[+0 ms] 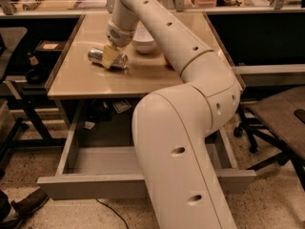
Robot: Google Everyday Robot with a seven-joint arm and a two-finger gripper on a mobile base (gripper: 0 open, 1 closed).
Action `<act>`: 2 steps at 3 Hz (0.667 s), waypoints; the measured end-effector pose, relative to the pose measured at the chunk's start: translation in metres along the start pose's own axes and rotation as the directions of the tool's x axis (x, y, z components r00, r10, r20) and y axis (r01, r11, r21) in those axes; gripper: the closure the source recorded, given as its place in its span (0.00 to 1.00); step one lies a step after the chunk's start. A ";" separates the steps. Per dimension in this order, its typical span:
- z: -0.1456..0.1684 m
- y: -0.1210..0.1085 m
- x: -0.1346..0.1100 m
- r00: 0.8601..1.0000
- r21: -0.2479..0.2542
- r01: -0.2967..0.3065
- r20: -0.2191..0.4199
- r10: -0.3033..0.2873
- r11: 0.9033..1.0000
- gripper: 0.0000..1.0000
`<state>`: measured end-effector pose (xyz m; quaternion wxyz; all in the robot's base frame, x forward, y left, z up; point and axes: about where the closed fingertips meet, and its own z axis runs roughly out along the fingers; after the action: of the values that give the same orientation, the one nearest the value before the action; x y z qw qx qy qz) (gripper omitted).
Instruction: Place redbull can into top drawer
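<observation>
The can lies on its side on the tan surface, toward the back left, with a white bowl just beside it to the right. Its long axis runs roughly left to right along the surface, the right end sitting a little nearer the camera. The end effector comes down from above onto the middle of the can, set crosswise to that axis, so both silver ends show on either side of it. Whether it is clenched on the can or only set against it, I cannot tell.

The drawer is pulled out below the front edge of the surface, open, with a few dark things and a small white card toward its back. It lies lower and nearer the camera than the can. The arm's thick lower link stands in front of the middle and right of the drawer, so the left half looks like the freer place to set the can down.
</observation>
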<state>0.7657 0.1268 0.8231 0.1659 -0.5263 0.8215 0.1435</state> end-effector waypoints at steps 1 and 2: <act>0.000 0.000 0.000 1.000 0.000 0.000 0.000 0.000 1.000 0.88; 0.000 0.000 0.000 1.000 0.000 0.000 0.000 0.000 1.000 1.00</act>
<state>0.7657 0.1269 0.8231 0.1659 -0.5264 0.8215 0.1435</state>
